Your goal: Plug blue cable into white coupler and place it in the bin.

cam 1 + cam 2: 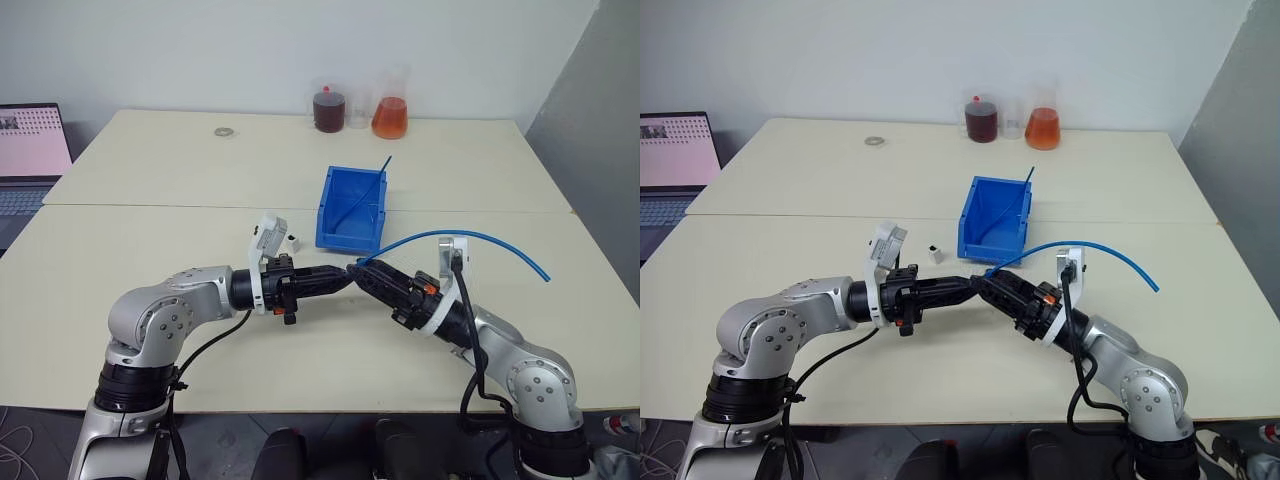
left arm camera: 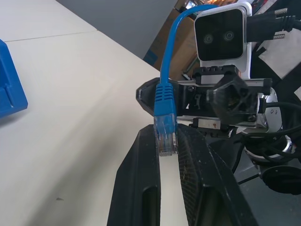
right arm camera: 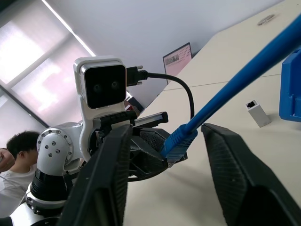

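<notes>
Pinching the blue cable [image 2: 165, 123] plug between left fingers [image 2: 141, 188], right fingers [image 3: 235, 179] apart around it.

Two pale tables [image 1: 150, 180] stand pushed together beneath the hands, with a plain white wall [image 1: 200, 50] beyond them. Far from the left hand, a laptop [image 1: 30, 150] glows on a desk.

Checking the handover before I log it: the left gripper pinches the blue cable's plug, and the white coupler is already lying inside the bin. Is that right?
Not quite. The left gripper does pinch the blue cable by its plug, as the left wrist view shows. But the white coupler is not in the bin: the right eye view shows it standing on the table beside the bin, on the robot's left of it.
</notes>
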Robot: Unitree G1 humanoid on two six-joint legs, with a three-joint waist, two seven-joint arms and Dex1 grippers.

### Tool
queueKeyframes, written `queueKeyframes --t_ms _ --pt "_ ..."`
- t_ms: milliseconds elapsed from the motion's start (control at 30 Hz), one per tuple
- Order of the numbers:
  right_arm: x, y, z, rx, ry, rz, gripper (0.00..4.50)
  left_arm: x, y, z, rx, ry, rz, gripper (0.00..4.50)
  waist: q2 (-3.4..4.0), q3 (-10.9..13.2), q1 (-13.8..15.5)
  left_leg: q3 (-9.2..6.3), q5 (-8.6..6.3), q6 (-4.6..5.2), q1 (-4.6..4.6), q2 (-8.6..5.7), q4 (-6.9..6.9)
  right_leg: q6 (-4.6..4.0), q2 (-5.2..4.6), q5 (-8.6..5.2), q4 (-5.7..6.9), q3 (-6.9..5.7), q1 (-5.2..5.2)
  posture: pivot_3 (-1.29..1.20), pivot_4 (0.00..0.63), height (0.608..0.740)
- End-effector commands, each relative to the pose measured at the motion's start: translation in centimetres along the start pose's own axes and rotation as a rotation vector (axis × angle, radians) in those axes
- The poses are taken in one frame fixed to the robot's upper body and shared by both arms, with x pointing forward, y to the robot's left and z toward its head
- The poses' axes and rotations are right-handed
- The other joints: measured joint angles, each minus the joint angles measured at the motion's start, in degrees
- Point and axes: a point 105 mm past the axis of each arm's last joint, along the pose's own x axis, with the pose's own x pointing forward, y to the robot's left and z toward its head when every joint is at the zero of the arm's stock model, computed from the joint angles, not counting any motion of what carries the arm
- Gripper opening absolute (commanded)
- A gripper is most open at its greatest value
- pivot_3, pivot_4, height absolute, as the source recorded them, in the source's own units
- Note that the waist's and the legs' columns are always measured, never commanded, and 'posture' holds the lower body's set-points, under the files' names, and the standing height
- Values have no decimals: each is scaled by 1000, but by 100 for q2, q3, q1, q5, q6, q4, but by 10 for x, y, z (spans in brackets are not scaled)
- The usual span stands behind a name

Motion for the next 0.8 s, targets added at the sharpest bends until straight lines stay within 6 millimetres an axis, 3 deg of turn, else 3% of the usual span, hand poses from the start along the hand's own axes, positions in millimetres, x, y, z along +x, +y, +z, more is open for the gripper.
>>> queueKeyframes --t_ms 33,233,633,700,800 --pt "2 8 8 -11 -30 50 1394 -3 -11 8 43 -21 -36 253 0 0 0 0 0 0 0 0 0 0 0 0 0 0 0 0 150 740" --pt "3 10 7 -2 -25 67 116 -3 -15 7 45 -12 -61 253 1 0 -1 1 0 0 0 0 -1 0 0 0 0 0 -1 0 150 740" --pt "1 13 6 9 -5 89 107 -4 -12 2 58 -1 -53 252 1 1 -1 1 0 0 -2 0 -1 0 0 0 -1 1 -3 0 150 740" --pt "1 12 6 8 -3 88 107 -4 -9 1 60 2 -39 952 1 1 -1 1 0 0 -2 0 -1 0 0 0 -1 1 -3 0 150 740" --pt "0 11 6 4 0 86 95 -5 -8 0 60 8 -38 1556 1 1 -1 1 0 0 -2 0 -1 0 0 0 -1 1 -3 0 150 740"
